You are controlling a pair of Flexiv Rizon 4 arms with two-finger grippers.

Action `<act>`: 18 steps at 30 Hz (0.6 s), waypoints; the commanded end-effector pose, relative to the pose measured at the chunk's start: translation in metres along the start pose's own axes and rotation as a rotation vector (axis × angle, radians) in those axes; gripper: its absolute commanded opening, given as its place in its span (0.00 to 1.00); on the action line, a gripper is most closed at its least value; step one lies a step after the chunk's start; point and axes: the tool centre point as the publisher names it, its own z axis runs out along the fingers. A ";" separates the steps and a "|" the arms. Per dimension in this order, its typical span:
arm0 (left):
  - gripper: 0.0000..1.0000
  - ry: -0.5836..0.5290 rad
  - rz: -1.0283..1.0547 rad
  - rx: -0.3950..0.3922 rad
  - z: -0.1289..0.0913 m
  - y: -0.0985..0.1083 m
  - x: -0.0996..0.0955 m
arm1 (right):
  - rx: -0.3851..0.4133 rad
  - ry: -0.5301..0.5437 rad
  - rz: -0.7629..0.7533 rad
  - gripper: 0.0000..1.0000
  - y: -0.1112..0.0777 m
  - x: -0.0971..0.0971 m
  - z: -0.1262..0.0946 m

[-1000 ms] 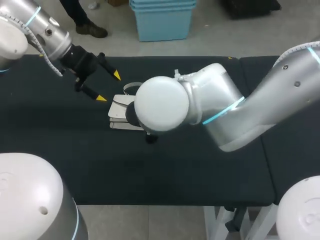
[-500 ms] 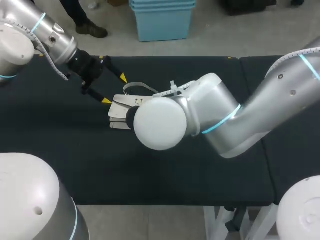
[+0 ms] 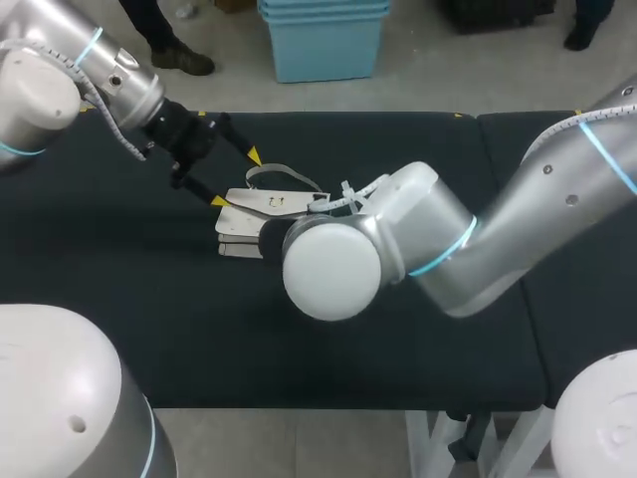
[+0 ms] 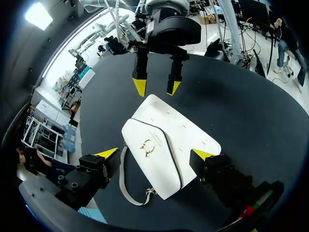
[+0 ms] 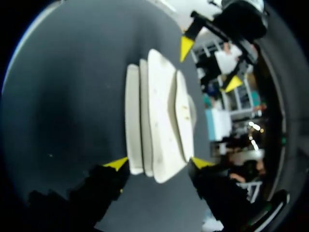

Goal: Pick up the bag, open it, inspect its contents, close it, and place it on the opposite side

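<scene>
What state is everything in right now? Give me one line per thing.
Bag: shut, flap down, lying flat on the table.
Strap: slack, lying on the table beside the bag.
Left arm: jaws open, one on either side of the bag, no grip seen.
Right arm: jaws open, tips at the bag's far end, no grip seen.

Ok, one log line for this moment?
bag flat on table, flap down | left gripper open, astride bag | right gripper open, at bag's other end | not lifted
</scene>
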 end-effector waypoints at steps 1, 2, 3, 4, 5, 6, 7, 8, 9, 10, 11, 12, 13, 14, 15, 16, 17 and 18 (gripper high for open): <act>1.00 0.010 -0.001 0.005 0.004 0.005 -0.003 | -0.007 0.010 0.002 0.51 -0.002 -0.006 0.014; 1.00 0.012 -0.002 0.005 0.004 0.005 -0.003 | -0.008 0.012 0.002 0.50 -0.002 -0.008 0.017; 1.00 0.014 -0.003 0.003 0.005 0.005 -0.003 | -0.008 0.015 0.002 0.49 -0.003 -0.009 0.019; 1.00 0.016 -0.004 0.001 0.006 0.005 -0.003 | -0.009 0.018 0.004 0.49 -0.004 -0.010 0.021; 1.00 0.017 -0.004 0.001 0.006 0.006 -0.003 | -0.006 0.021 0.005 0.49 -0.005 -0.011 0.023; 1.00 0.018 -0.005 0.000 0.006 0.006 -0.003 | -0.006 0.023 0.005 0.49 -0.006 -0.011 0.025; 1.00 0.020 -0.006 -0.001 0.007 0.006 -0.004 | -0.007 0.026 0.006 0.49 -0.006 -0.011 0.027; 1.00 0.020 -0.008 -0.001 0.007 0.007 -0.004 | -0.006 0.028 0.006 0.48 -0.006 -0.011 0.029; 1.00 0.020 -0.010 -0.001 0.007 0.007 -0.004 | -0.006 0.029 0.005 0.47 -0.006 -0.011 0.031; 1.00 0.021 -0.012 -0.001 0.008 0.008 -0.004 | -0.006 0.030 0.004 0.46 -0.007 -0.011 0.032; 1.00 0.022 -0.014 -0.001 0.008 0.008 -0.004 | -0.007 0.031 0.003 0.45 -0.007 -0.011 0.033; 1.00 0.022 -0.015 -0.001 0.008 0.009 -0.005 | -0.006 0.032 0.002 0.45 -0.007 -0.012 0.035; 1.00 0.023 -0.016 -0.001 0.009 0.009 -0.005 | -0.005 0.032 0.001 0.44 -0.007 -0.012 0.035; 1.00 0.023 -0.016 -0.001 0.009 0.009 -0.005 | -0.006 0.031 0.001 0.43 -0.007 -0.012 0.036; 1.00 0.024 -0.017 -0.001 0.009 0.009 -0.005 | -0.008 0.031 0.001 0.42 -0.007 -0.012 0.036; 1.00 0.024 -0.019 -0.001 0.009 0.010 -0.005 | -0.010 0.030 0.002 0.40 -0.007 -0.012 0.036; 1.00 0.024 -0.020 0.000 0.009 0.010 -0.005 | -0.017 0.026 0.001 0.38 -0.007 -0.013 0.037; 1.00 0.024 -0.020 0.000 0.010 0.010 -0.006 | -0.019 0.025 -0.001 0.38 -0.007 -0.013 0.037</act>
